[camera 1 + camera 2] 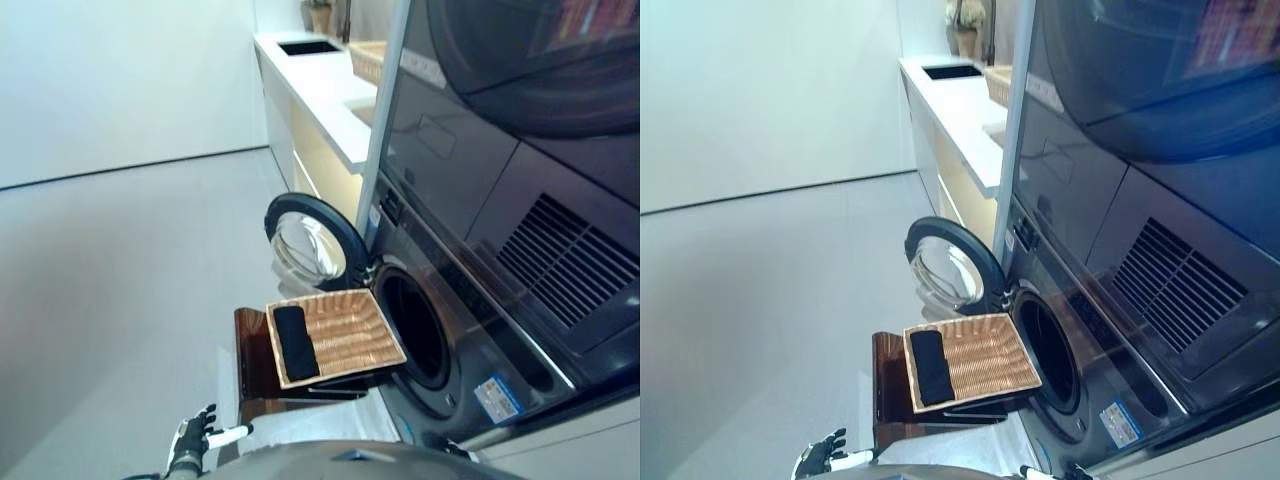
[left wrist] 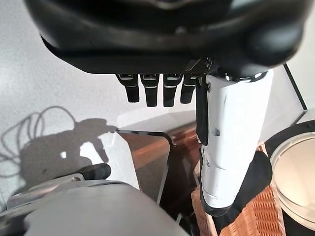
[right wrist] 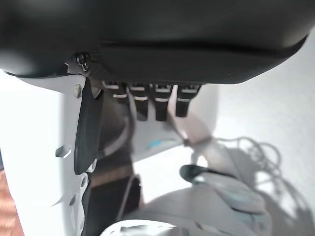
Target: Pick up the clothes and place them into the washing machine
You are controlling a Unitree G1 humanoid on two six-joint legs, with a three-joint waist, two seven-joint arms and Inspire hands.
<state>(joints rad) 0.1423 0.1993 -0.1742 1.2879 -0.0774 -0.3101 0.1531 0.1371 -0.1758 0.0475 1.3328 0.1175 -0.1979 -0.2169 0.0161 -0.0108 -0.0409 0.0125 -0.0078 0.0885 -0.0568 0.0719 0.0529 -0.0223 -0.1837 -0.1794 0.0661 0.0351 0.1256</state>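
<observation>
A black garment (image 1: 294,342) lies at the left end of the shallow wicker basket (image 1: 350,335), which rests on the low dark brown box (image 1: 250,372) in front of the washing machine. The machine's round door (image 1: 310,245) stands open and its drum opening (image 1: 415,325) is dark. My left hand (image 1: 190,440) hangs low to the left of the box, open and empty, with its fingers (image 2: 152,91) straight. The basket (image 2: 263,211) and garment (image 2: 260,172) show past its white thumb. My right hand (image 3: 157,105) is open and empty, down by the machine's front.
A second dark appliance (image 1: 520,110) is stacked above the washing machine. A white counter (image 1: 320,80) with a sink and a wicker basket (image 1: 368,58) runs along the back. Open grey floor (image 1: 120,290) lies to the left.
</observation>
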